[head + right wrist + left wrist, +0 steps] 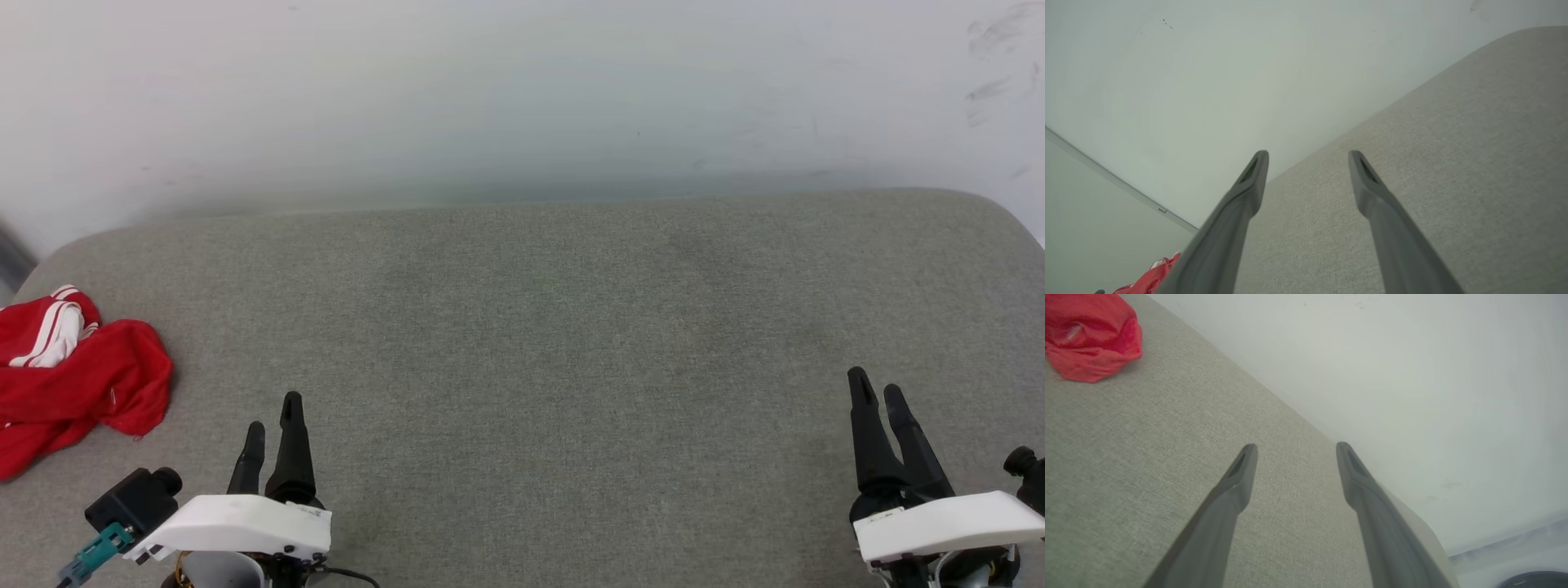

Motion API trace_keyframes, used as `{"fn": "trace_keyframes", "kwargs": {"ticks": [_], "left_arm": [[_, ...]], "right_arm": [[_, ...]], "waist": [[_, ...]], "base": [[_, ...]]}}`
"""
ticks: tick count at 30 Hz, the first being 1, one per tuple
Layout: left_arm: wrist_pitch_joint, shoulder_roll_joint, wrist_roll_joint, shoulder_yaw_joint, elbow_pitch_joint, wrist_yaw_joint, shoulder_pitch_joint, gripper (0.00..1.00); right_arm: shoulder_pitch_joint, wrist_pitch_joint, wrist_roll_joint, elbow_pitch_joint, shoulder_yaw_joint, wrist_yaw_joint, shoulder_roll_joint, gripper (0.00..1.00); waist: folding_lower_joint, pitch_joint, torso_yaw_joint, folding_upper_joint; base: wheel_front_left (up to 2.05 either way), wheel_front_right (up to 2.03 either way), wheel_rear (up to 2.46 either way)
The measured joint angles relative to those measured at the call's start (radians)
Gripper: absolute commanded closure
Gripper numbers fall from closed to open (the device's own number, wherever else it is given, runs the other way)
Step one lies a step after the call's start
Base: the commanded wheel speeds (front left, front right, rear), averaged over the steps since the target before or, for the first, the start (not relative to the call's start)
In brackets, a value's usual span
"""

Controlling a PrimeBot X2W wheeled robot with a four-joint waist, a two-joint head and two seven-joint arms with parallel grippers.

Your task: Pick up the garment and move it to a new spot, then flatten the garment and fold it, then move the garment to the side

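While spread wide and empty over grey cushion (571,327): left gripper (273,412) near crumpled red jersey (90,380), right gripper (873,382) well apart; possibly hovering.

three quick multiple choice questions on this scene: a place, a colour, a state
1. Where on the grey padded surface is the garment? A) left edge B) middle C) by the right jaws
2. The garment's colour? A) blue B) red with white stripes C) green
3. The left jaws and right jaws are? A) both open, empty B) left shut on garment C) both shut
Answers: 1 A, the head view shows it bunched at the left edge; 2 B, red cloth, white stripes; 3 A, each wrist view shows a bare gap.
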Motion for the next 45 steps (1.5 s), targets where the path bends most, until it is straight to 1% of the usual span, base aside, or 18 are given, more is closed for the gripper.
{"fn": "trace_keyframes", "kwargs": {"ticks": [15,34,45], "left_arm": [[-0.046,0.000,0.212,-0.041,-0.027,0.031,0.019,0.00],[-0.096,0.001,0.422,-0.069,-0.051,0.032,0.039,0.00],[-0.122,0.001,0.522,-0.085,-0.064,0.031,0.049,0.00]], "right_arm": [[0.021,-0.048,-0.206,-0.012,0.012,0.000,0.000,0.00],[0.043,-0.095,-0.409,-0.058,0.022,0.000,0.000,0.00],[0.060,-0.120,-0.500,-0.069,0.027,0.000,0.000,0.00]], "waist": [[0.0000,-0.001,0.003,0.0000],[0.0000,-0.001,0.005,0.0000],[0.0000,-0.002,0.007,0.0000]], "base": [[0.00,0.00,0.00],[0.00,0.00,0.00],[0.00,0.00,0.00]]}}
